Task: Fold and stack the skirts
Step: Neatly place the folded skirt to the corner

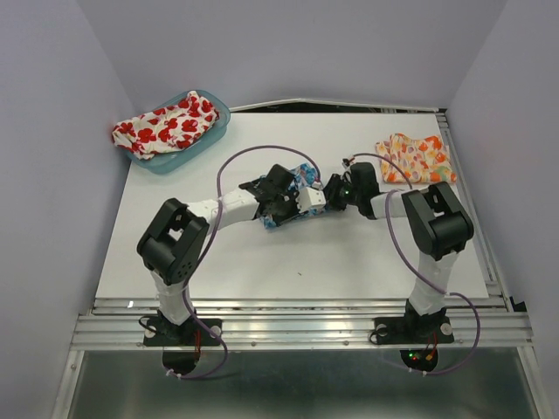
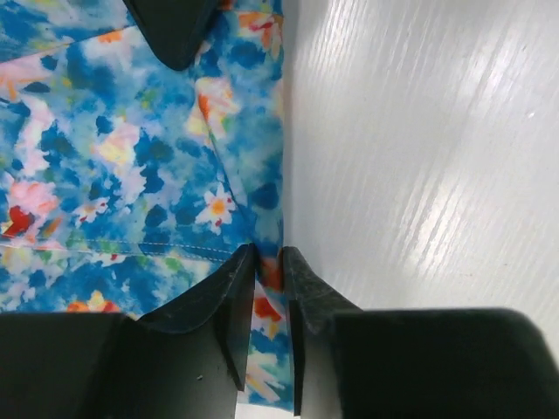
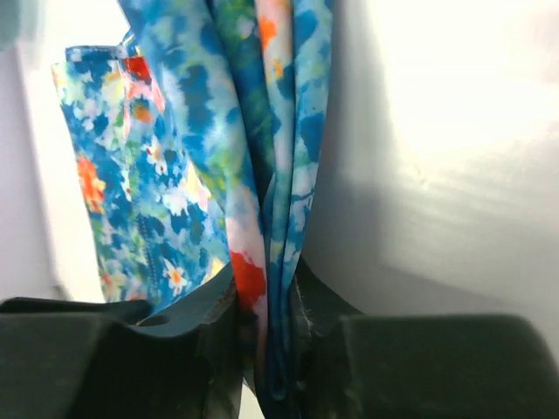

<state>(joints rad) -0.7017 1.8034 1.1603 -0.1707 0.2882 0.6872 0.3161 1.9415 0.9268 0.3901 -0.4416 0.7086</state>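
Note:
The blue floral skirt (image 1: 303, 179) lies bunched at the table's middle, mostly hidden under both grippers. My left gripper (image 1: 281, 199) is letting go of its edge; the left wrist view shows blue cloth (image 2: 113, 157) between the fingers (image 2: 229, 297). My right gripper (image 1: 336, 194) is shut on gathered folds of the same skirt (image 3: 271, 175). The white skirt with red poppies (image 1: 166, 125) lies crumpled in the teal tub (image 1: 194, 154) at back left. The orange-yellow skirt (image 1: 416, 158) lies folded flat at back right.
The white table (image 1: 288, 262) has a metal rail (image 1: 297, 305) along its near edge. Grey walls close in on both sides. Purple cables loop off both arms over the table.

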